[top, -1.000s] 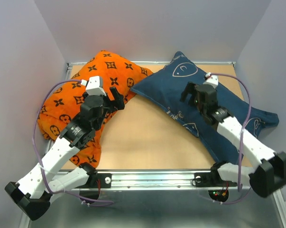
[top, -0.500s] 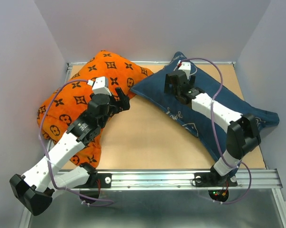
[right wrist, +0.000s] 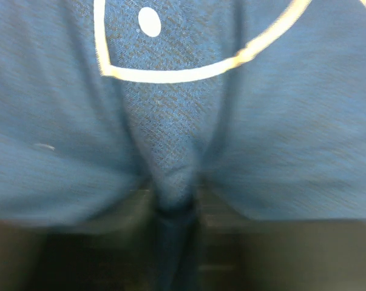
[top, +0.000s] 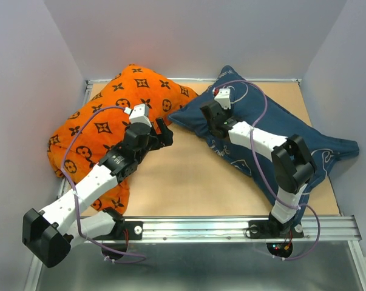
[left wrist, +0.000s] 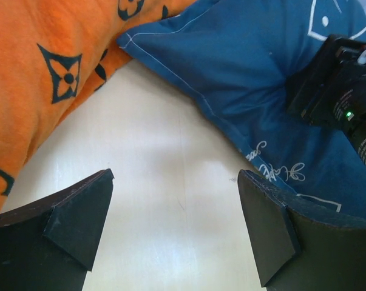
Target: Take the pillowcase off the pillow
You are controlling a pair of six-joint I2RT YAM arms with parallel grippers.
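Observation:
The navy pillowcase (top: 295, 121) with thin white drawings lies diagonally across the right half of the table. The pillow is hidden inside it. My right gripper (top: 212, 119) presses down on its upper left part and is shut on a raised fold of the blue fabric (right wrist: 170, 121), which is pinched between the jaws (right wrist: 176, 206). My left gripper (top: 164, 133) is open over bare table just left of the pillowcase's near corner (left wrist: 170, 54). Nothing lies between its fingertips (left wrist: 175, 176).
An orange cushion (top: 104, 127) with black motifs fills the left side and touches the pillowcase's corner (left wrist: 125, 39). Bare wooden tabletop (top: 183, 176) lies between the two. Grey walls close in the back and both sides. The right arm's black wrist (left wrist: 340, 97) shows in the left wrist view.
The right arm has stretched further left across the pillowcase and its jaws have closed on a fold of fabric. The left gripper has moved right, off the cushion and closer to the pillowcase.

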